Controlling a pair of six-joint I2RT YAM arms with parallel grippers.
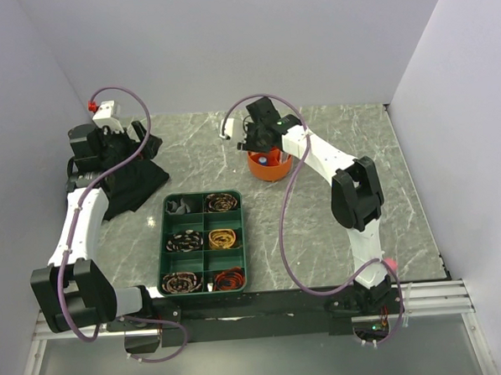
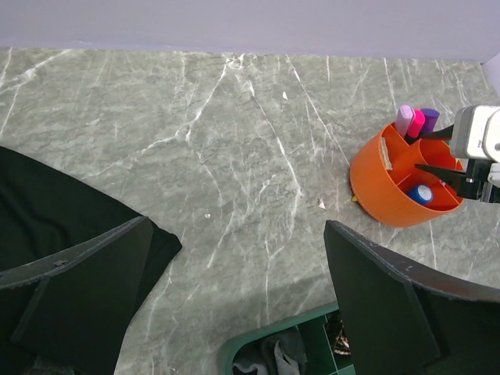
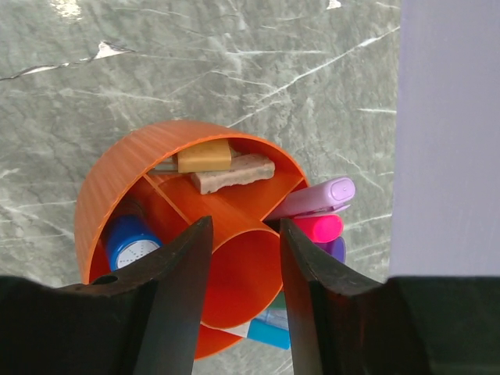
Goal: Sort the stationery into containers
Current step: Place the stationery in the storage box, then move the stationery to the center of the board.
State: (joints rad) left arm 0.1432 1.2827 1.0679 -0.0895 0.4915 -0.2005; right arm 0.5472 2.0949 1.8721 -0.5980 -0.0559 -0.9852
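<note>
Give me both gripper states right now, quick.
Left gripper: open wide, empty.
Right gripper: partly open over the orange pot, holding nothing.

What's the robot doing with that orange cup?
It is sorting stationery. The right gripper hovers open over the orange pot, holding nothing. Markers, two eraser blocks and a blue-capped piece already sit in the pot's sections. The left gripper is open too, off to the side above the table.

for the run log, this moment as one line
right tool: open above orange pot | left tool: open, away from pot | markers, erasers: in pot
</note>
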